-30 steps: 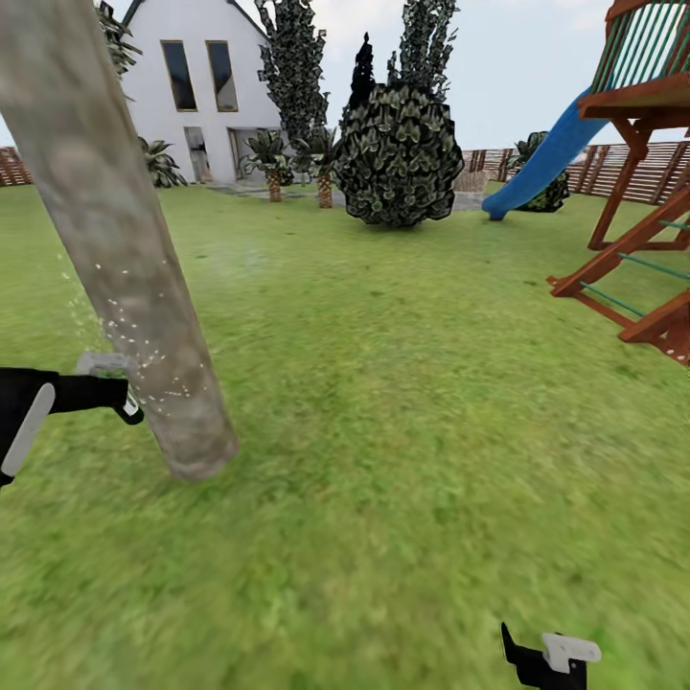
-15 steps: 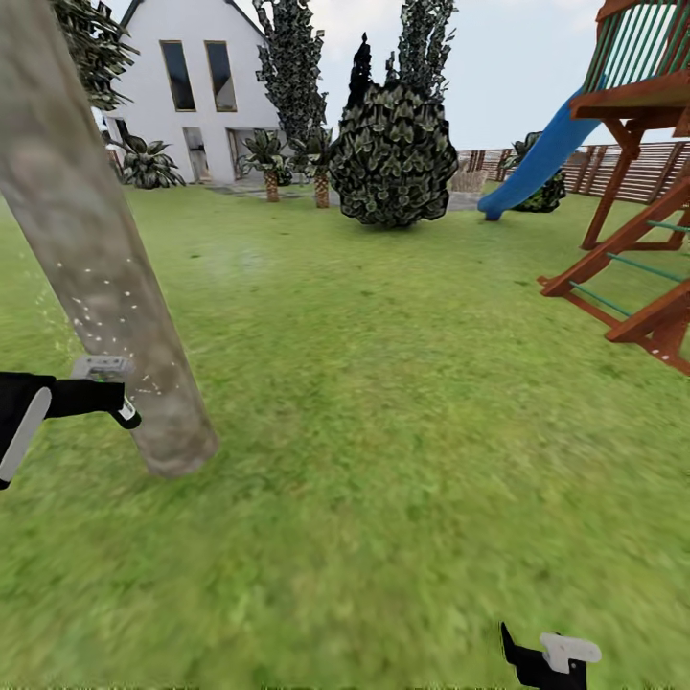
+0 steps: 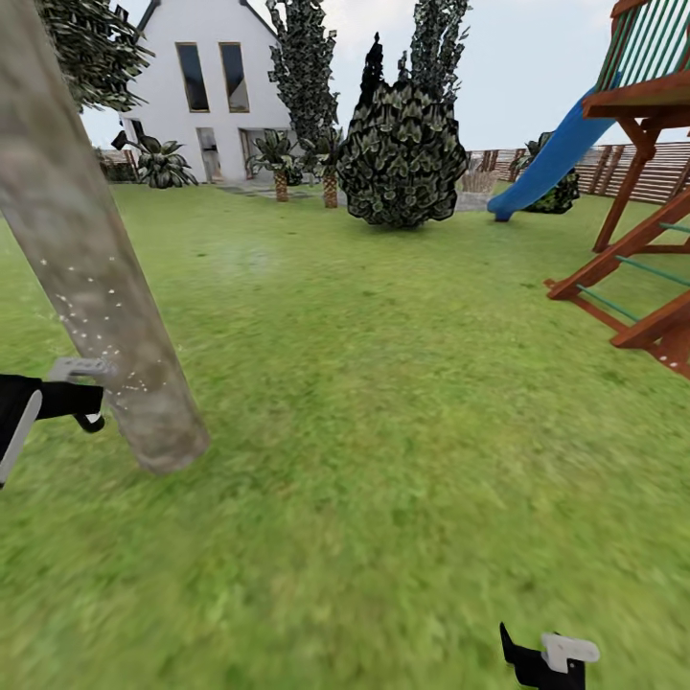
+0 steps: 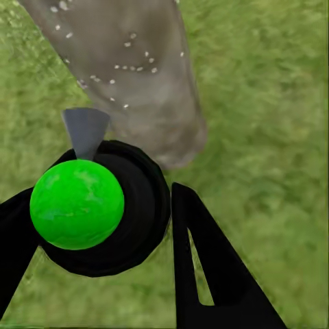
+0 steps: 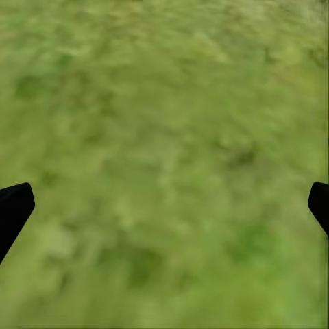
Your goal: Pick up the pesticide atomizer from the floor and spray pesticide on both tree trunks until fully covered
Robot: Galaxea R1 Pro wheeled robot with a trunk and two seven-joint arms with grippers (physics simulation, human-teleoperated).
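Two grippers show: the left gripper [image 4: 103, 226] is closed around the pesticide atomizer [image 4: 77, 203], just beside the tree trunk [image 3: 96, 278], whose bark carries white spray specks. From the right wrist, the right gripper [image 5: 164, 205] is spread wide over the lawn [image 5: 164, 137].

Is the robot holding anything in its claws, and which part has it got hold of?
The left gripper clasps the pesticide atomizer around its black body. The right gripper holds nothing.
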